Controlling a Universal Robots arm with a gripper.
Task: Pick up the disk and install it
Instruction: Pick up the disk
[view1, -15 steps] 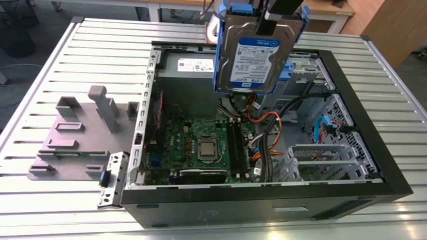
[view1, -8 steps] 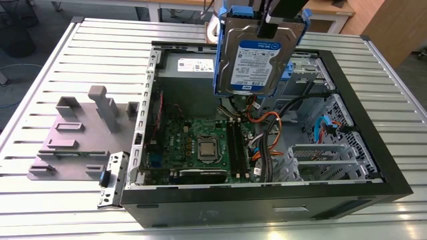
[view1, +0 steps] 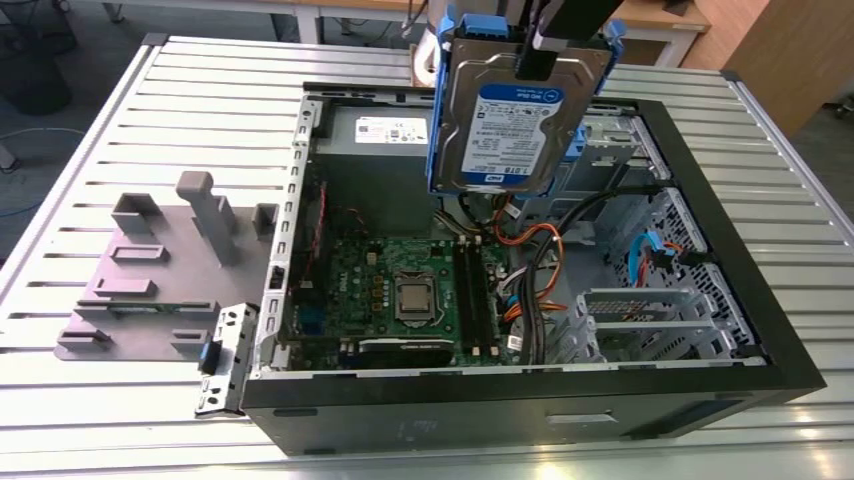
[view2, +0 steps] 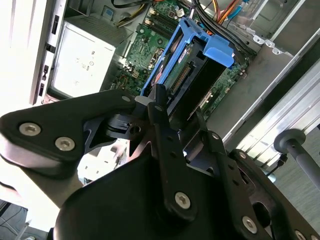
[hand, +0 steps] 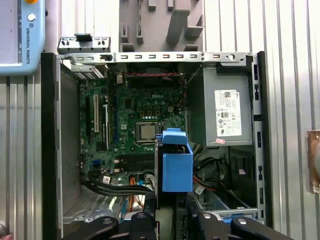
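We see the arm coming down from the top of the exterior view, its gripper (view1: 538, 68) pointing straight down over the open computer case (view1: 747, 335), which lies on its side on the slatted tabletop (view1: 94, 420). The gripper's fingers (view2: 159, 112) are clamped on the upper edge of the disk (view1: 511, 125). The disk hangs upright in the air, label side towards the exterior camera, with its blue bracket (view2: 186, 37) around its edges. In the first wrist view the disk (hand: 176, 165) is seen edge-on above the motherboard (hand: 135, 107), just beside the grey power supply (hand: 220, 110). Under it run orange and black cables (view1: 534, 262). A silver drive cage (view1: 643, 322) sits in the case's near corner, and a grey fixture (view1: 147, 295) lies on the tabletop at the exterior view's left.
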